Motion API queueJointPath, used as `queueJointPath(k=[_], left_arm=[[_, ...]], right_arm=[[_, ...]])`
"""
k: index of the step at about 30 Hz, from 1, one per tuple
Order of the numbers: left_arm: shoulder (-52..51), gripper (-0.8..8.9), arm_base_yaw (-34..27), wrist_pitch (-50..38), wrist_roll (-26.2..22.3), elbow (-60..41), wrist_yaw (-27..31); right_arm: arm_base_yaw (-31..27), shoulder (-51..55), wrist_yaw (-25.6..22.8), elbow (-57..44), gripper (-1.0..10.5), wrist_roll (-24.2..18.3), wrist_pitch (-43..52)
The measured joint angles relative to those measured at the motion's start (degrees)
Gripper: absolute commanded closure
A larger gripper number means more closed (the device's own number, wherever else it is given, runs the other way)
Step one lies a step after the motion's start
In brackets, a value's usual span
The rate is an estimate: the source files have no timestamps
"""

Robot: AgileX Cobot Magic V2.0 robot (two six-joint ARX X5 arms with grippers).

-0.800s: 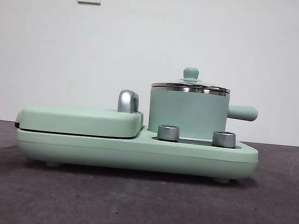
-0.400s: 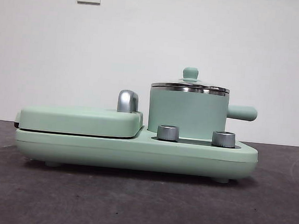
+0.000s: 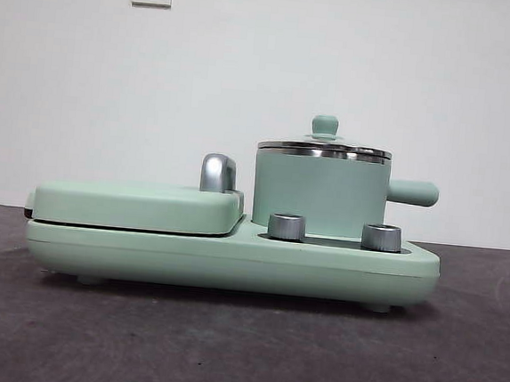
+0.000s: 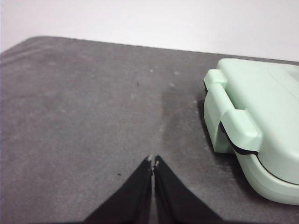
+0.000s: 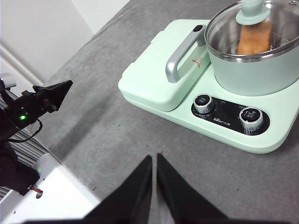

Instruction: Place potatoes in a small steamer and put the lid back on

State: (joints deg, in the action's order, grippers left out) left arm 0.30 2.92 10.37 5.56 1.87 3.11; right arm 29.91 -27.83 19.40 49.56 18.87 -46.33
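**Mia:** Where is the potato (image 5: 254, 36) now?

**Ben:** It is inside the small steamer (image 3: 320, 195); in the right wrist view you can see it through the glass of the lid (image 5: 252, 29); the lid sits flat on the steamer's steel rim, with its little green knob on top.

**Mia:** So the job looks done?

**Ben:** I think so; potato in, lid on; nothing looks left to do but keep the arms out of the way.

**Mia:** Which arm is closer to the steamer?

**Ben:** The right gripper (image 5: 153, 157); the steamer lies ahead of it and off to one side, past the two silver dials (image 5: 203, 103); still, it is well apart from the steamer; its two black jaws are pressed together with nothing between them.

**Mia:** And the other one?

**Ben:** The left gripper (image 4: 153, 161) is also pressed together and holds nothing; it is farther from the steamer, out past the end of the flat green griddle (image 4: 254, 126), over the grey table (image 4: 84, 107).

**Mia:** What does the potato look like?

**Ben:** Orange-brown and smooth; it is longer than it is wide; it seems to stand or lean on one end inside the steamer, but the lid's knob hides its top, so I cannot be sure.
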Motion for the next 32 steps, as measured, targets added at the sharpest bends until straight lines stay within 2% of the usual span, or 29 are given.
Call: queueJointPath(k=[22,25,28,32], left_arm=[[0.0,8.06,0.0,0.0,-0.2,0.0,0.0],[0.0,8.06,0.0,0.0,-0.2,0.0,0.0],[0.0,8.06,0.0,0.0,-0.2,0.0,0.0],[0.0,8.06,0.0,0.0,-0.2,0.0,0.0]], right_arm=[[-0.6,0.7,0.0,-0.3,9.3,0.0,0.8],[-5.6,3.6,0.1,-2.2,9.3,-0.5,2.3],[-13.1,8.0,0.1,-6.6,9.3,-0.6,7.1],[-20.6,13.2,-1.6,-17.8,9.3,-2.0,21.2]])
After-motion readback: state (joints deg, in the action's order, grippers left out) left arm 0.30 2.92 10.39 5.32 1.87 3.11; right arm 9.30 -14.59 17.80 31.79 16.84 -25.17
